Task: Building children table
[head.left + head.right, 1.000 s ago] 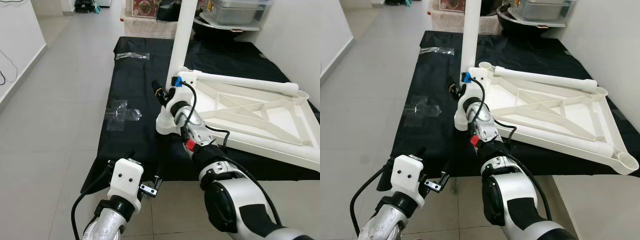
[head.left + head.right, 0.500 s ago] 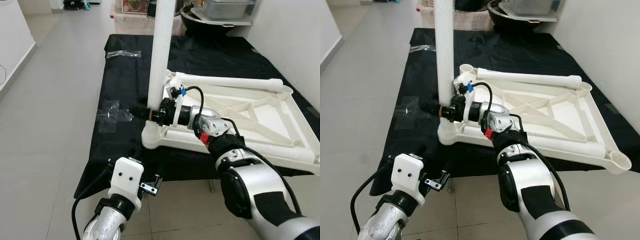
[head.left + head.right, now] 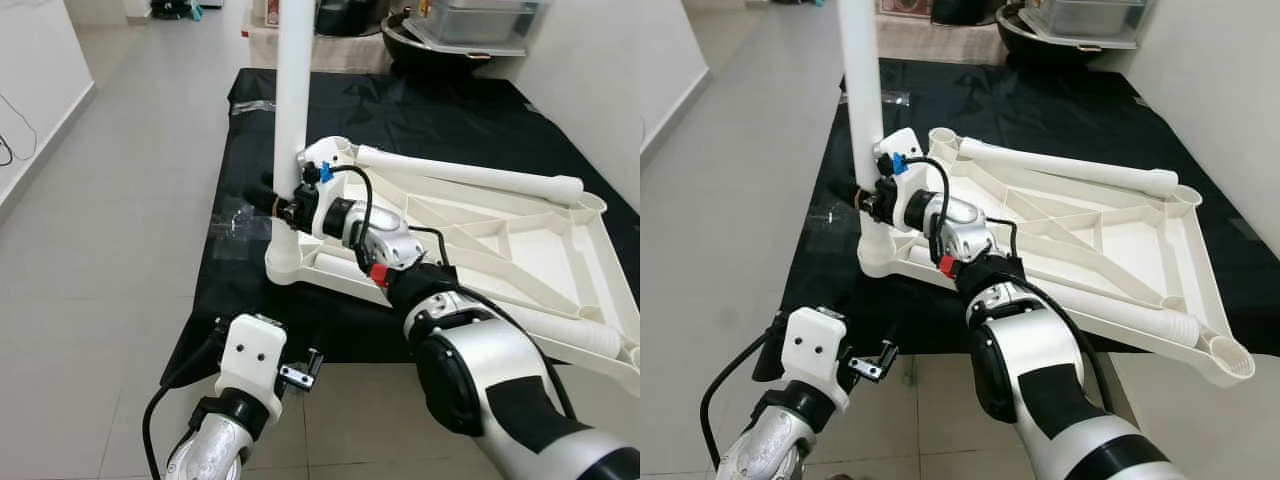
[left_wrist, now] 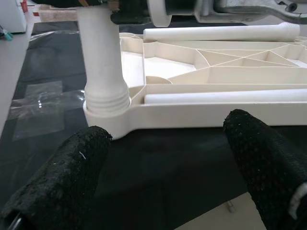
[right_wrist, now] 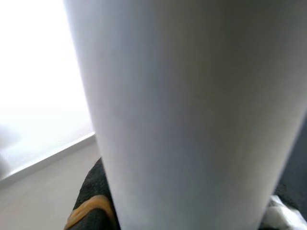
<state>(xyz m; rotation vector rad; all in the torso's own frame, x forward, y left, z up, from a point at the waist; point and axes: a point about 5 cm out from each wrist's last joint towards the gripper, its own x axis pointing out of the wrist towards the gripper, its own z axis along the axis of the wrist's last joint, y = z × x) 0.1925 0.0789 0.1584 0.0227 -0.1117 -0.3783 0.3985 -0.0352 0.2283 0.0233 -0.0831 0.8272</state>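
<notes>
Right gripper [image 3: 272,198] clamped on the upright leg [image 3: 293,90], centre-left of the left eye view, low on the shaft just above the corner socket [image 3: 288,266] of the upturned tabletop [image 3: 520,240]. Since 0.5 s ago the wrist has rolled and the top has swung on the black mat [image 3: 250,140]. Judgement: leg being screwed in; threads seen in the left wrist view look nearly seated. Two more legs lie inside the top. Left gripper [image 4: 168,167] idle at lower left, fingers apart.

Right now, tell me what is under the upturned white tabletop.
The tabletop lies on a black sheet spread over a table. An upright leg, held by the right claw, stands in its corner socket. Anything directly beneath the tabletop is covered.
</notes>
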